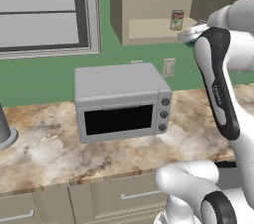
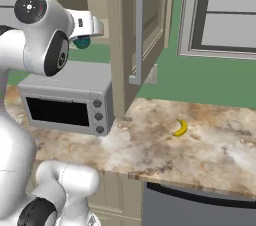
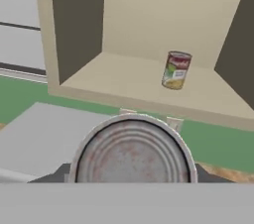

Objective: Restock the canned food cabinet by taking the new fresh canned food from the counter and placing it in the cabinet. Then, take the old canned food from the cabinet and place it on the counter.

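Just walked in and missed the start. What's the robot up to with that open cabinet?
The arm is raised in front of the open cabinet, carrying the teal can in its gripper; in the hand view the can's silvery top sits right below the shelf edge, not yet inside. The red-labelled can stands upright on the cabinet shelf, untouched. Below, a toaster oven and a banana sit on the counter.

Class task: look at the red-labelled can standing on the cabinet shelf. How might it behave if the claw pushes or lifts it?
The red-labelled can stands upright, taller than wide, so a high push would probably tip it. Once on its round side it would likely roll along the shelf. Its metal body looks stiff, so a firm squeeze should not dent it.
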{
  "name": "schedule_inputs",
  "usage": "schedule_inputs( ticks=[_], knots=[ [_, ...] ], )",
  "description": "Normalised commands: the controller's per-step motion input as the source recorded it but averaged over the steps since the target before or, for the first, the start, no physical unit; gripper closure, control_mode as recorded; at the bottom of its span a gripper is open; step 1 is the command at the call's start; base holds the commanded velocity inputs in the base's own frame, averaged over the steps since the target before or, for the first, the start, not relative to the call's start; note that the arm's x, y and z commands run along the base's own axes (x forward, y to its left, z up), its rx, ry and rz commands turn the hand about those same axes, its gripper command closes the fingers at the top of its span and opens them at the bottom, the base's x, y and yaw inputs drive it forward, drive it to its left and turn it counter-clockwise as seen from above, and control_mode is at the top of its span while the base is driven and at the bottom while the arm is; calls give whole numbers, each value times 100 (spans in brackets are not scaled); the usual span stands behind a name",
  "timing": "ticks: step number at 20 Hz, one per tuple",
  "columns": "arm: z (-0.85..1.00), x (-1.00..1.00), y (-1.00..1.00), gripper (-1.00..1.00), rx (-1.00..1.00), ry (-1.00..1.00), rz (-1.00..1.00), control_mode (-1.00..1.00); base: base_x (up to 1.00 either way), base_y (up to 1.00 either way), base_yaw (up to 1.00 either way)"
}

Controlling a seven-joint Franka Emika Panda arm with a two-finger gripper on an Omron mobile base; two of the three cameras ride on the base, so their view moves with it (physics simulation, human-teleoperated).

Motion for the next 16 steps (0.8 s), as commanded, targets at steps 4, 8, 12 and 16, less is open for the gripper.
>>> schedule_inputs(
  ticks=[4,8,12,16],
  knots=[
    [5,100,0,100,0,0,-1,-100,0,0,0],
    [0,100,0,100,0,9,0,-100,0,0,0],
    [-1,99,0,100,0,10,0,-100,0,0,0],
    [-23,74,0,100,0,13,0,-100,0,0,0]
  ],
)
